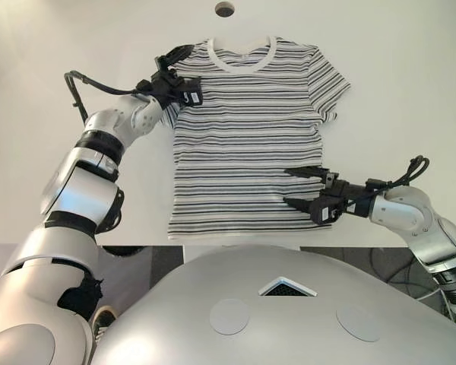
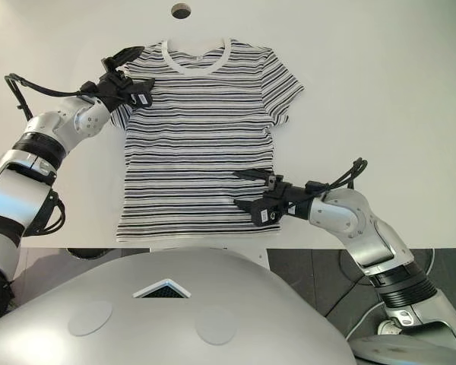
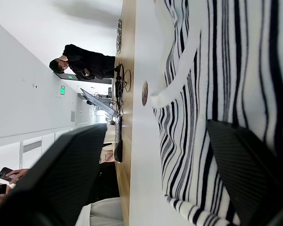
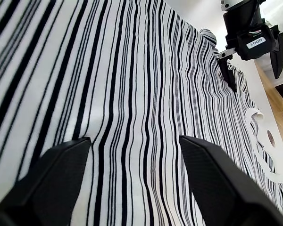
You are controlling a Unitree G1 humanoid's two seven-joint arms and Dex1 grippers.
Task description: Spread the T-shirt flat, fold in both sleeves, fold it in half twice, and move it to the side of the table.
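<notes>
T-shirt lay flat, sleeves unfolded; left gripper wide open, empty, at one sleeve; right gripper wide open, empty, over the hem; next move, probably: pinch sleeve, fold inward.

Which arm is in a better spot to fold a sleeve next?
Left. Its open pincer is right at the T-shirt's left sleeve. The right pincer sits low near the hem, away from the right sleeve.
</notes>
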